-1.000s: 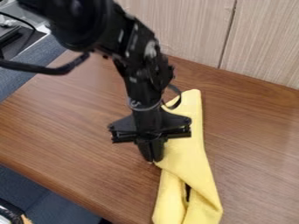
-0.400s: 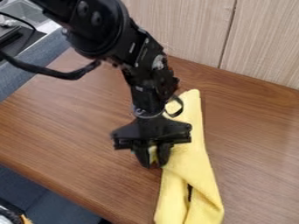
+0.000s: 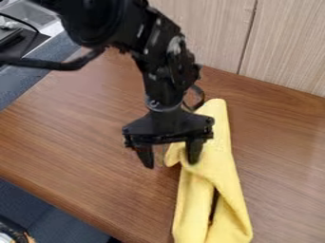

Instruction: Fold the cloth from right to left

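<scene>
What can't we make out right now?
All camera view:
Cloth, near end: cut off by bottom edge.
Cloth surface behind gripper: hidden by it.
Gripper-to-cloth contact: slanted angle hides it.
Dark gap in cloth: too small to tell what's inside.
Lower-left object: cut off by corner.

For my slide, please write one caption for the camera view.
Open black fingers over a folded yellow cloth.

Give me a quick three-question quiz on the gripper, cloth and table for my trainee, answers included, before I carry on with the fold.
1. True or false: the gripper has its fingers spread apart.
2. The cloth lies as: a) a flat open square; b) a long, narrow folded strip; c) a round ball.
3. Fill in the colour: the table has a ____ top.

Key: 1 true; 2 b; 3 brown.
</scene>
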Tool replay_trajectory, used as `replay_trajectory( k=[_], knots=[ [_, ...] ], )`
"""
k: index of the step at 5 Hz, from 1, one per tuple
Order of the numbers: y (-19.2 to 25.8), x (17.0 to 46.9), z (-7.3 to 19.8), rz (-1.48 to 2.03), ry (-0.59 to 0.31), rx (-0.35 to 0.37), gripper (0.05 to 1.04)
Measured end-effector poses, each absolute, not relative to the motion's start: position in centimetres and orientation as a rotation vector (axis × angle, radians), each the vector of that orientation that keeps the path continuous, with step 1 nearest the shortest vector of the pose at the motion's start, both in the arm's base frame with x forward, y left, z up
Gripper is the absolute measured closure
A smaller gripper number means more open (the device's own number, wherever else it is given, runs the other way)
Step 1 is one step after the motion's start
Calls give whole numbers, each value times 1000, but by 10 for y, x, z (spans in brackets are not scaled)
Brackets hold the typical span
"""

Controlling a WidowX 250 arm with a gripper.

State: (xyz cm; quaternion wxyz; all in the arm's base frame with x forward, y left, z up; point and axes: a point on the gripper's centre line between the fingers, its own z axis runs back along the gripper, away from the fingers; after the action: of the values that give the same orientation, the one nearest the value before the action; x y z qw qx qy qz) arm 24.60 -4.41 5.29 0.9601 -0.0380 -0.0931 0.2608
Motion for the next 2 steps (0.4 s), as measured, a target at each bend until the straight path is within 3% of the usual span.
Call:
replay_trajectory(
  k=[2],
  knots=[
    [-44,247,91,514,-255,-81,84]
  ],
)
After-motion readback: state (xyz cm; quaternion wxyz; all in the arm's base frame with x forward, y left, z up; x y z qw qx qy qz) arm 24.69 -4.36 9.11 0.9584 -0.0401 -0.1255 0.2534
